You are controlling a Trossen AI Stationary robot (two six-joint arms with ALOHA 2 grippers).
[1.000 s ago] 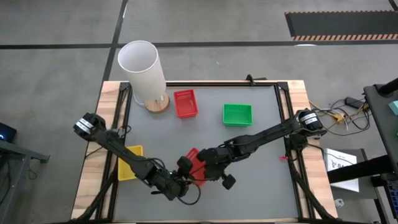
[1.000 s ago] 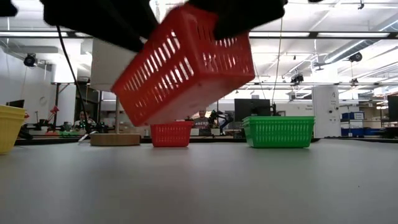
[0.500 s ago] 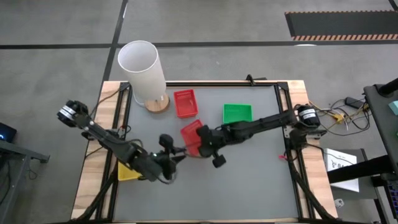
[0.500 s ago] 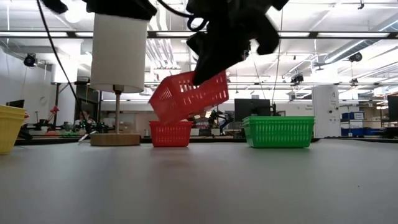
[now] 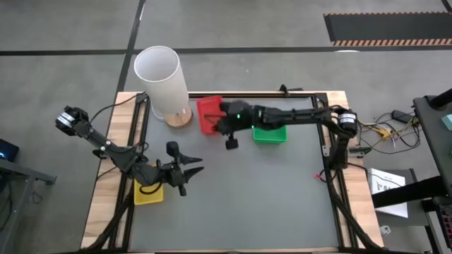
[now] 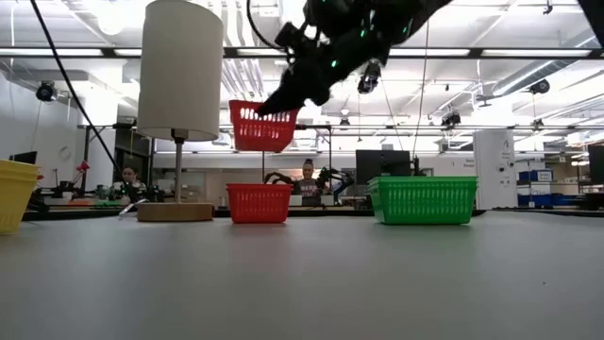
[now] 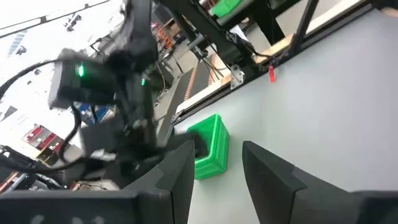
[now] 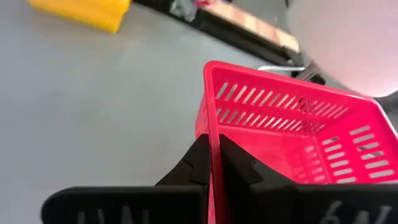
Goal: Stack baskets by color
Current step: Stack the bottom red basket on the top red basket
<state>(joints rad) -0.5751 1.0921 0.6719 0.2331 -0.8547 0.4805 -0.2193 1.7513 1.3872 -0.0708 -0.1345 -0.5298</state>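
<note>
My right gripper [image 5: 219,120] is shut on a red basket [image 6: 262,126] and holds it in the air above a second red basket [image 6: 260,203]. That second basket rests on its base at the far side, beside the tall white cylinder [image 5: 161,77]. A green basket [image 5: 270,132] stands to the right of the red ones. A yellow basket [image 5: 148,192] sits by the left edge. My left gripper [image 5: 191,175] hovers open next to the yellow basket, with nothing between its fingers [image 7: 267,177]. My right gripper pinches one side wall of the red basket at its rim [image 8: 211,134], one finger inside the basket and one outside. The fingers come from the table's right, slanting a little downward. The basket is lifted clear, mouth up and nearly level.
The white cylinder stands on a round wooden base [image 5: 179,118] at the far left, close to the red baskets. The table's middle and near half are bare grey surface [image 5: 254,204]. People and desks show in the room beyond the far edge.
My right gripper has carried the red basket from the near middle of the table toward the far edge, to above the other red basket. The basket has gone from steeply tilted to nearly level. My left gripper has drawn back toward the left edge, risen and tipped up toward level.
</note>
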